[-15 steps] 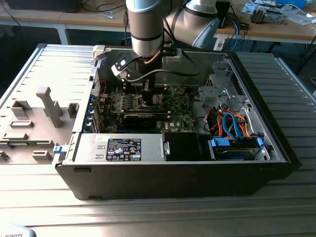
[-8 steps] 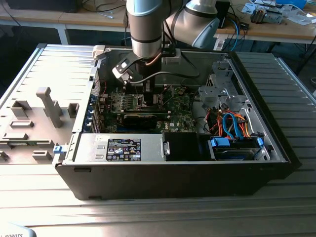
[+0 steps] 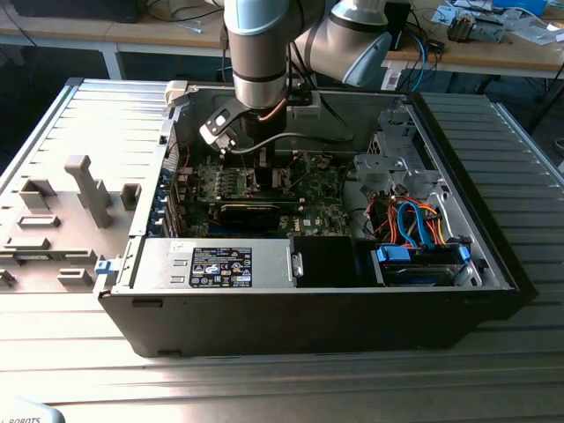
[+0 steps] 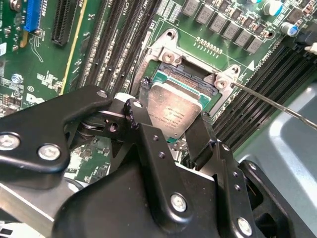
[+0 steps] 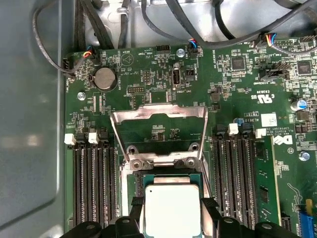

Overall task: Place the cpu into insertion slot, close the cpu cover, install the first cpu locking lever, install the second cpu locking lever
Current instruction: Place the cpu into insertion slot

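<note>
Black end effector point(image 4: 167, 118) is clenched on the silvery-tan square cpu point(image 4: 173, 111) above the silver-rimmed square insertion slot point(image 4: 185, 81). Placement is judged to be in hand; square, level seating is called for.

A pale grey ribbed metal table point(image 3: 493, 352) carries everything. An open black metal desktop computer case point(image 3: 308, 322) lies on its side across the table's middle. Just beside the case, toward the exterior view's left, rests a flat grey fixture plate with upright blocks point(image 3: 53, 233).
</note>
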Action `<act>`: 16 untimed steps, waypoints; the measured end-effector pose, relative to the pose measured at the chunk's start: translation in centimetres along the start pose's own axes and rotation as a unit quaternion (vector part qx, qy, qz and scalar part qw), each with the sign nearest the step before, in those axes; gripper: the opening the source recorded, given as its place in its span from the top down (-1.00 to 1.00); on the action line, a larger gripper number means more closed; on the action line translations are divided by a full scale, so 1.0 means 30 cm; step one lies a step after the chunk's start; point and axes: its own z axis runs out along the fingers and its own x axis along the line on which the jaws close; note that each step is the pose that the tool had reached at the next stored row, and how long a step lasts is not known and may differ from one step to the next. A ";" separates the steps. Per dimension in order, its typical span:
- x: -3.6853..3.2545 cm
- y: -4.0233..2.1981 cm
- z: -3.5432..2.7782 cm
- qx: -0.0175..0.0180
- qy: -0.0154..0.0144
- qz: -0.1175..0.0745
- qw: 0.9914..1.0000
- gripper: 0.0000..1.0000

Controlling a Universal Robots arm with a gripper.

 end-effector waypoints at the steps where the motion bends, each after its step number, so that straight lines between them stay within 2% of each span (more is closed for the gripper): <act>1: 0.001 0.000 0.002 0.000 0.000 0.000 1.000 -0.08; 4: 0.010 -0.001 0.010 0.000 0.000 0.000 1.000 -0.08; 16: 0.015 -0.006 0.024 0.000 0.000 -0.004 1.000 -0.08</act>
